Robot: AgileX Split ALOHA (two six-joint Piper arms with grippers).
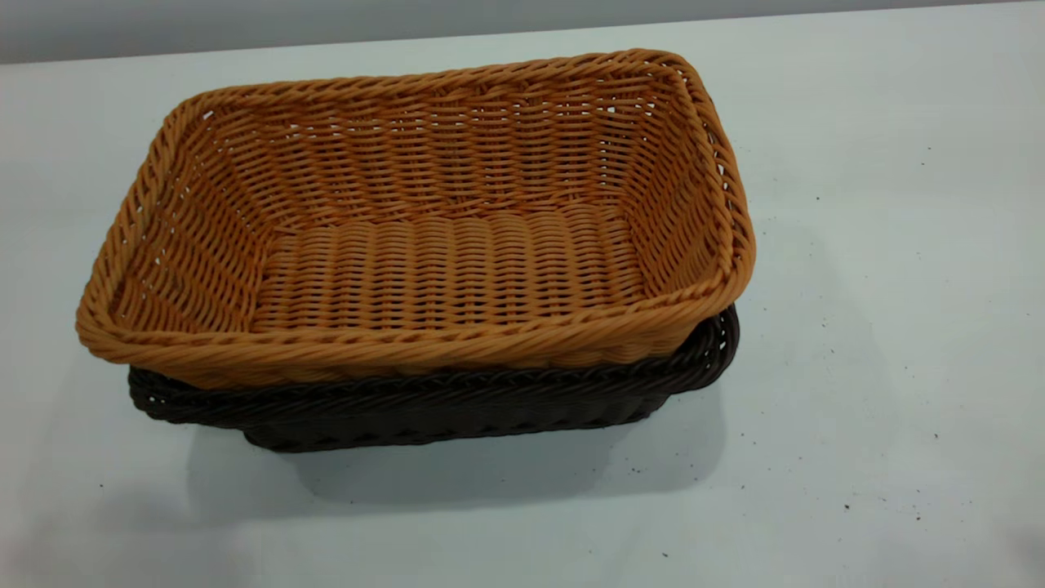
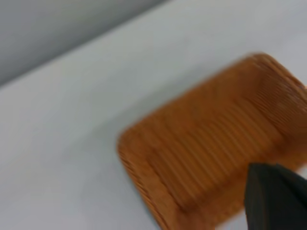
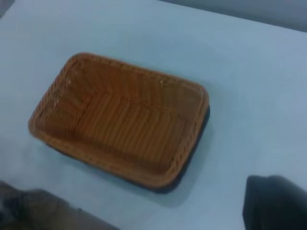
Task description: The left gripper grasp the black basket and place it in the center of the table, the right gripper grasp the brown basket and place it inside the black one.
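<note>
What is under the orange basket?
A black basket holds the orange basket. Only its rim and lower wall show; its inside is covered. Both stand on the table.

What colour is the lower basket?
The lower basket is very dark brown-black; the exterior view shows it best.

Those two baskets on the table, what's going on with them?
The brown basket sits nested inside the black basket on the table. Nothing is holding either one. No arm shows in the exterior view; each wrist view shows only a dark bit of its own gripper, above and away from the baskets. The stacking looks done.
</note>
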